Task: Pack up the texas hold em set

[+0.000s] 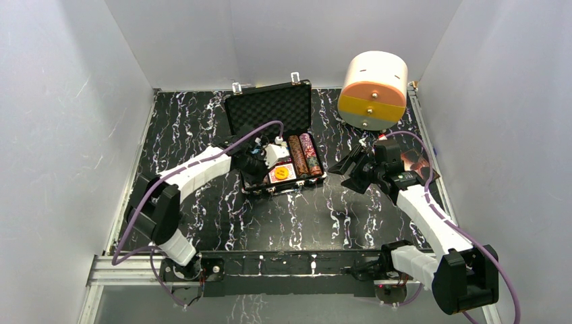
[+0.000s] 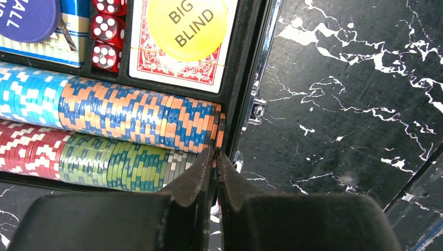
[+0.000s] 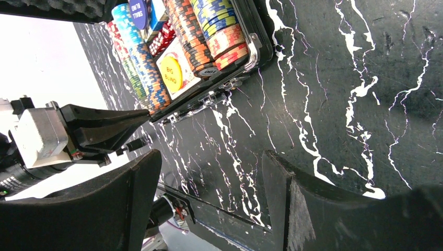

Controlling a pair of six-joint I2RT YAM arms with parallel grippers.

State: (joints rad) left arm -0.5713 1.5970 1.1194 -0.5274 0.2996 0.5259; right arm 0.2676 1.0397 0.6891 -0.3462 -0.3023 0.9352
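Your case point(image 1: 268, 111) lies open on the desk point(image 1: 283, 216), a little toward 12 o'clock from the middle. Its foam-lined lid stands up at the far side.

Your left end effector point(image 1: 260, 165) is over the tray's 7 o'clock corner. In the left wrist view it point(image 2: 215, 154) has its fingers pressed together, and an orange-and-dark chip shows edge-on between them. The tips sit at the end of the chips point(image 2: 130, 112), just inside the case wall with the silver latch. You cannot tell whether they touch a chip.

The chips lie on edge in rows:
- an orange-and-blue stretch runs into light blue
- a green stretch at its 6 o'clock side runs into red and white

At 12 o'clock of those rows in that view, the deck point(image 2: 156, 65) lies red back up in its compartment. The yellow disc point(image 2: 187, 21) lies on top of it. The dice point(image 2: 107, 29) are stacked in the slot just at 9 o'clock of the deck, and a blue disc point(image 2: 26, 18) lies beyond them.

Your right end effector point(image 1: 354, 169) hovers over bare desk at 3 o'clock of the case and apart from it. In the right wrist view it point(image 3: 209, 162) has its fingers spread wide and holds nothing.

A white-and-orange drum box point(image 1: 373, 88) stands at 1 o'clock of the case, near the back wall.
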